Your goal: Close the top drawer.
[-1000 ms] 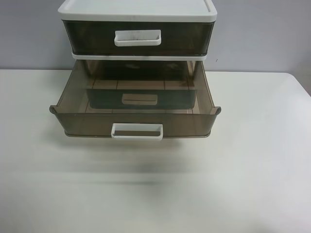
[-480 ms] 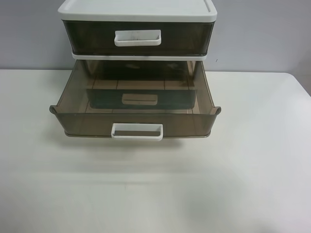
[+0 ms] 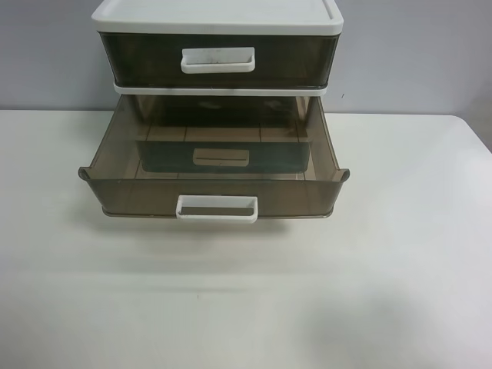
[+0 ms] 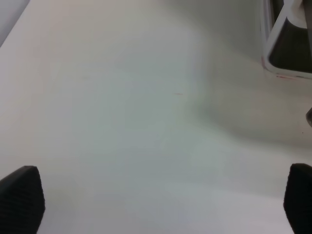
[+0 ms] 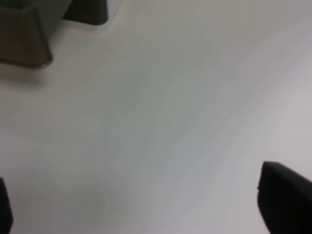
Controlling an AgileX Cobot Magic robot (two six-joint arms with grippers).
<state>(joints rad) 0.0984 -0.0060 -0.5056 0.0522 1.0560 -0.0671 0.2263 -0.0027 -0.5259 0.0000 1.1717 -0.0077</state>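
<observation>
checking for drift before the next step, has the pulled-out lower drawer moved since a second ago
No. The lower drawer sits pulled out just as before: its white handle keeps the same offset below the top drawer and the same spot on the table.

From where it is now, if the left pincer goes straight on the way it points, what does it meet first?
Probably only the bare white table. The left pincer is open and points across it; the drawer's white handle lies off to one side, though depth is unclear.
</observation>
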